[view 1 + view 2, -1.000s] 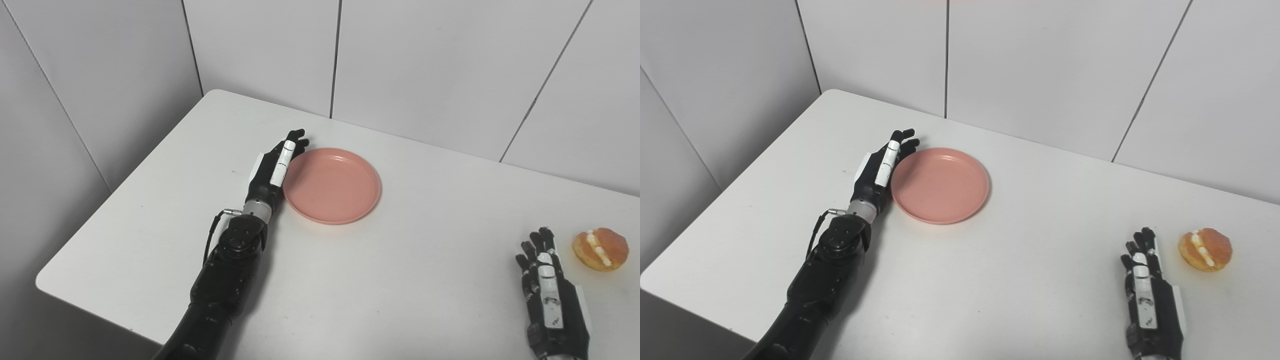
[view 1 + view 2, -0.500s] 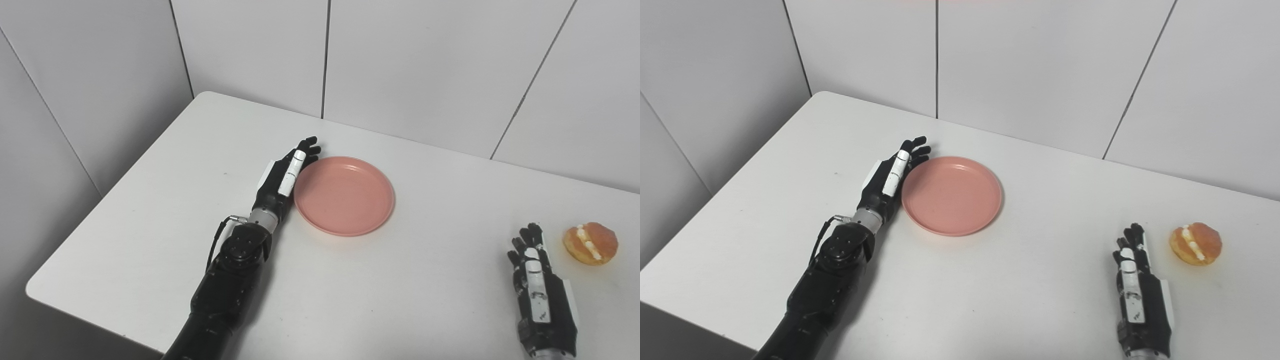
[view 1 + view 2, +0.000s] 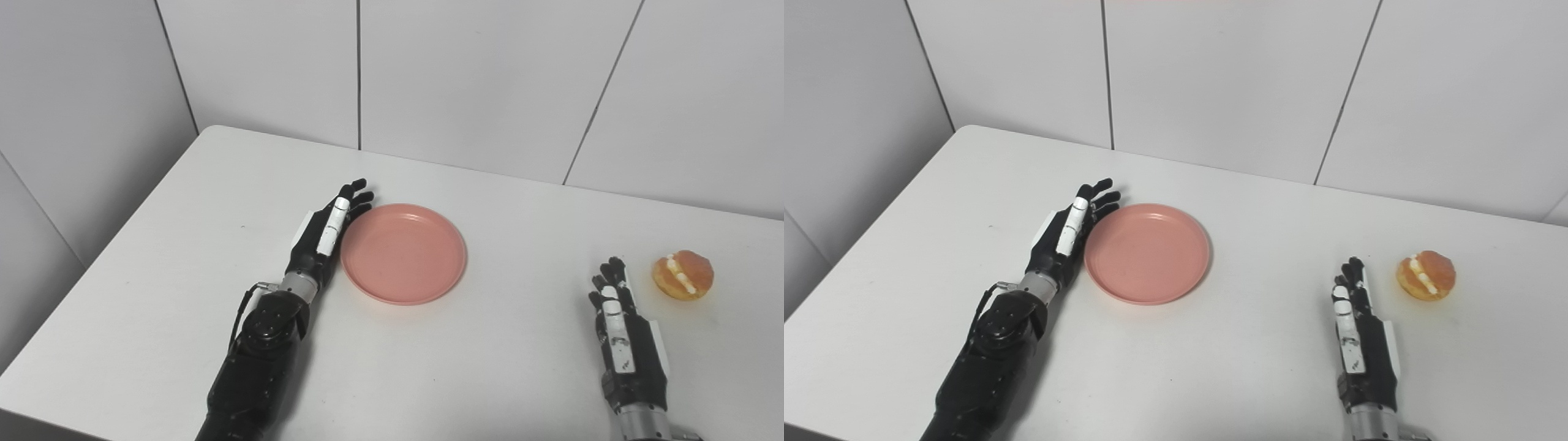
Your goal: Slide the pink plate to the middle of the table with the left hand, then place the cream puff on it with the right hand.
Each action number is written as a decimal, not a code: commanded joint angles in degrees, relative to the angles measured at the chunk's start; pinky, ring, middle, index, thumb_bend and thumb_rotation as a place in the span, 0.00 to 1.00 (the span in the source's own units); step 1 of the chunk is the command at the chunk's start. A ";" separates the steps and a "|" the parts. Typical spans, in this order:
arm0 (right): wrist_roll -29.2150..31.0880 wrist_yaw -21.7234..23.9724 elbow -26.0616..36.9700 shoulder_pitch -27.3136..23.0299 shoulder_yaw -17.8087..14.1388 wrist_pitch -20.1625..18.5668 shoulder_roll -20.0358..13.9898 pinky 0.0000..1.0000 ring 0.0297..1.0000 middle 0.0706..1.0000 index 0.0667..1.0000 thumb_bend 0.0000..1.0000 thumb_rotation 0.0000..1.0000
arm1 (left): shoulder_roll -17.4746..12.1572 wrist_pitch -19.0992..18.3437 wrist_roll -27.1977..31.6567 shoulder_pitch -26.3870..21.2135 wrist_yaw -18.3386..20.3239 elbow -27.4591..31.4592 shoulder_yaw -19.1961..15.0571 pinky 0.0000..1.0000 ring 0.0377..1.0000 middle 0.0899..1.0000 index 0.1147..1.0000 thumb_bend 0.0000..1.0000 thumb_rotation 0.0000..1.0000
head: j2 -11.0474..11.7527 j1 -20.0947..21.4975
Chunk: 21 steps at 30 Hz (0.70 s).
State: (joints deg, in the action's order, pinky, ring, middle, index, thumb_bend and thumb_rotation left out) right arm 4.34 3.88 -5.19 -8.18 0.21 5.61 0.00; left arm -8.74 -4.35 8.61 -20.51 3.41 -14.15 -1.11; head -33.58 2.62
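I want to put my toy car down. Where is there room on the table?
Biggest bare patch: between the pink plate and the right robot hand. Bare too along the wall behind the plate. Tight spots: the left robot hand against the plate's rim, and between the right one and the cream puff.

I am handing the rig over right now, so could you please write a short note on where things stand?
Left hand: open, edge-on against the left rim of the pink plate, holding nothing.
Right hand: open, near the table's front right, just left of the cream puff, not touching it.
Done: the plate lies about mid-table, a little left of centre; whether the slide is finished is unclear.
Left: finish any sliding, then put the cream puff on the plate with the right hand.
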 commanded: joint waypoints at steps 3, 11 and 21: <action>-0.53 -0.21 0.00 -0.71 0.80 2.61 1.38 1.00 0.98 0.98 0.99 0.51 0.85 | 0.72 -1.14 0.56 0.92 3.46 -1.43 1.40 0.91 0.89 0.87 0.86 0.72 1.00 | 0.05 1.85; -2.97 -1.71 -1.11 -1.10 1.58 3.03 2.35 1.00 0.98 0.98 0.97 0.54 0.84 | 1.91 1.78 0.39 2.41 3.92 -1.87 1.79 0.93 0.90 0.88 0.86 0.68 1.00 | 0.20 5.26; -4.83 -4.05 -2.13 -1.63 2.14 2.15 3.92 1.00 0.99 0.98 0.95 0.61 0.82 | 1.41 2.88 0.59 4.29 6.83 -1.68 3.77 0.98 0.94 0.90 0.87 0.71 1.00 | 0.84 11.45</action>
State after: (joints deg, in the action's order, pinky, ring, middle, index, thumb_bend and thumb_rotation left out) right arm -0.17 0.11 -6.81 -9.41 1.77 6.12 2.86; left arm -8.01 0.70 9.01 -18.27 6.96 -14.89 0.69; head -32.78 13.18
